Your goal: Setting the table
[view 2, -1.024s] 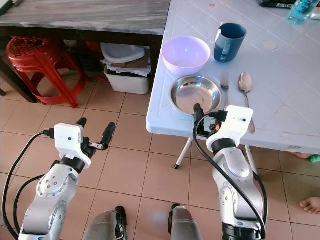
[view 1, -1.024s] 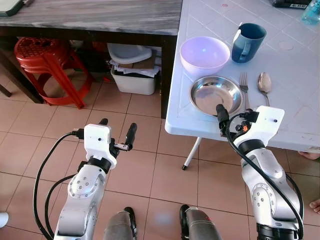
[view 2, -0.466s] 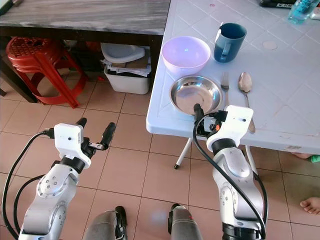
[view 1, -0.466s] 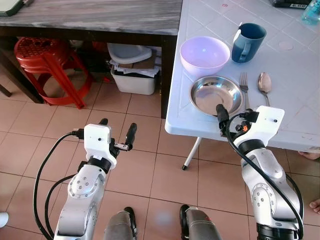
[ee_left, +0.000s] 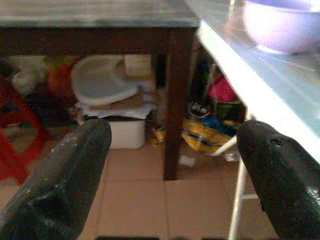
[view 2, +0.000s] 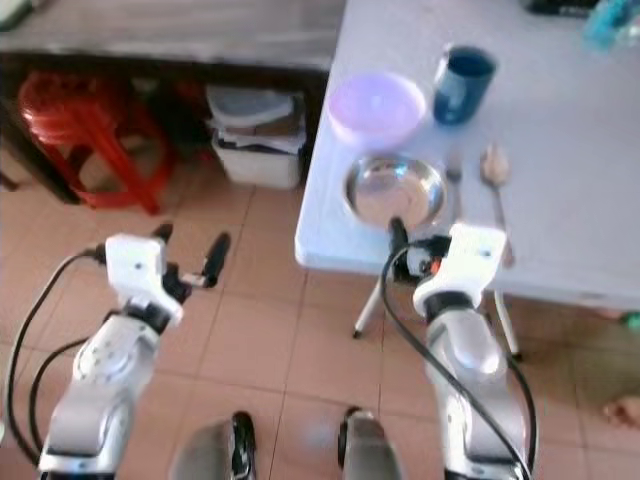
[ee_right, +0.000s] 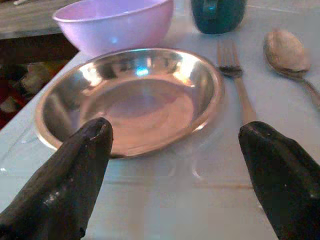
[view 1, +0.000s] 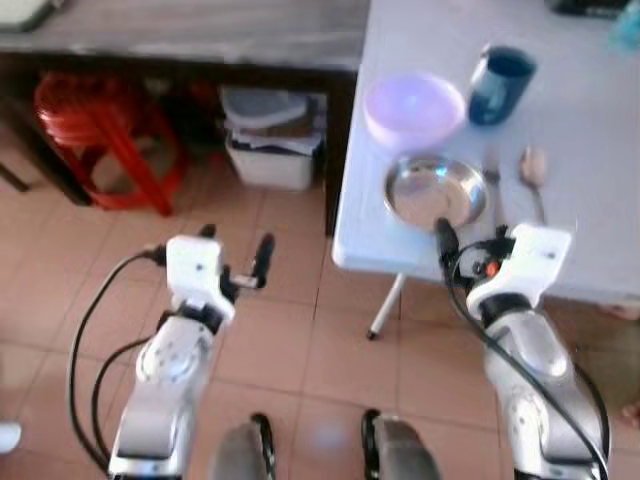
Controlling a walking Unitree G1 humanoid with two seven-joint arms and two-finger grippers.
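A steel plate (view 1: 436,192) lies near the front edge of the white table (view 1: 590,120). Behind it stand a purple bowl (view 1: 414,106) and a blue mug (view 1: 500,72). A fork (view 1: 491,172) and a spoon (view 1: 533,168) lie to the plate's right. My right gripper (view 1: 470,243) hovers open at the table's edge, just in front of the plate, its fingers (ee_right: 75,170) spread less wide than the plate (ee_right: 130,97). My left gripper (view 1: 236,245) is open over the tiled floor, left of the table and holding nothing.
A dark wooden table (view 1: 200,30) stands at the back left, with a red stool (view 1: 95,125) and a white bin (view 1: 268,150) beneath it. The white table's thin leg (view 1: 385,305) slants to the floor. A person's foot (view 2: 622,408) rests at the right edge.
The whole picture has blurred and shifted slightly, so the camera has moved. Both arms and the tableware keep their places relative to each other.
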